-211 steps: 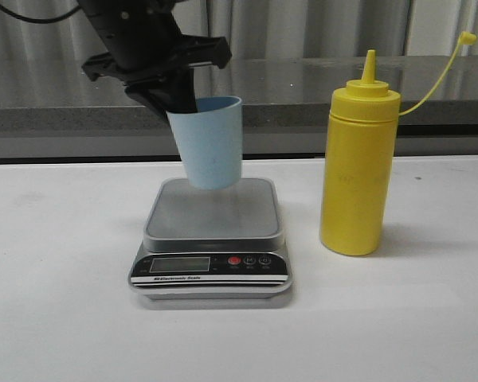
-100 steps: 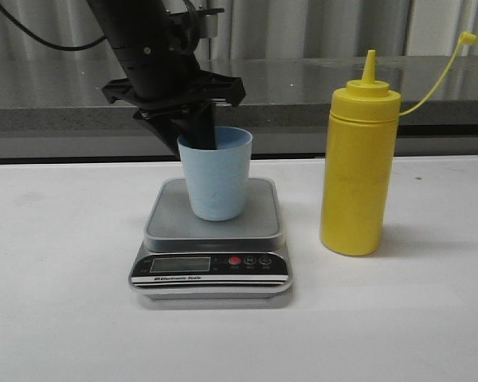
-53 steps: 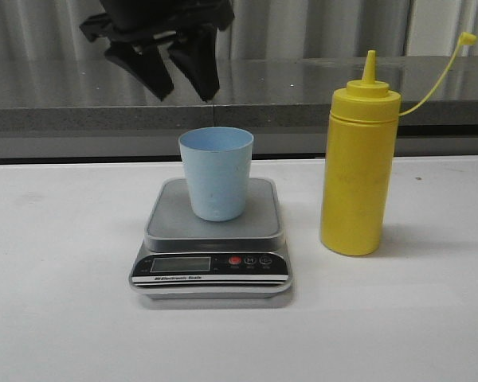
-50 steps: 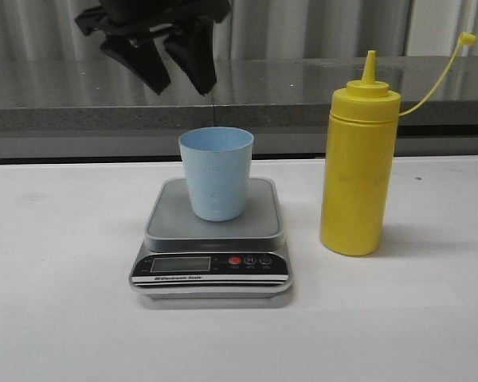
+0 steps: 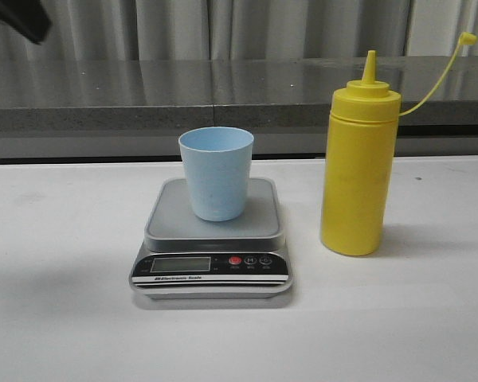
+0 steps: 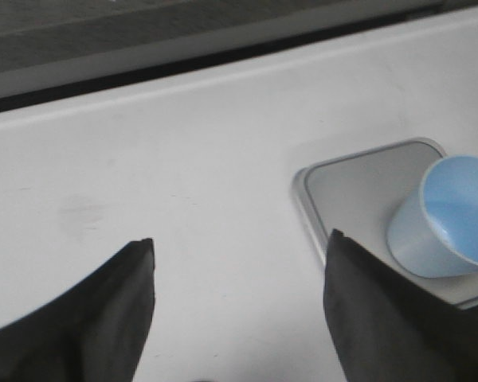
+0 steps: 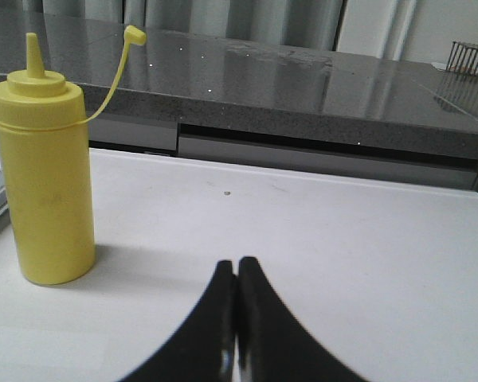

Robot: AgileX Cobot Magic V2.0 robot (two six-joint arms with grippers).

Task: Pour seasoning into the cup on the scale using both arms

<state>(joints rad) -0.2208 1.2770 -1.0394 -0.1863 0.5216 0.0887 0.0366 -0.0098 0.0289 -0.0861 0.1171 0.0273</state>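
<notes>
- Cup of smooth pale blue plastic stands upright in the middle of the scale in the front view, tapering toward its base; we see it empty from the left wrist view.
- We see the scale's matte grey square platform, black front panel, LCD screen and red button only from the front; the left wrist view shows just part of the scale, mostly its platform, under the cup.
- The seasoning, a tall glossy yellow squeeze bottle with a pointed nozzle, stands on the white table just beside the scale, on the right, its cap off on a thin curved tether.
- The left gripper hangs with its black fingers spread wide, holding nothing, to one side of the cup.
- Only the right wrist view shows the right gripper: we see its curved black fingers pressed together, apart from the bottle.
</notes>
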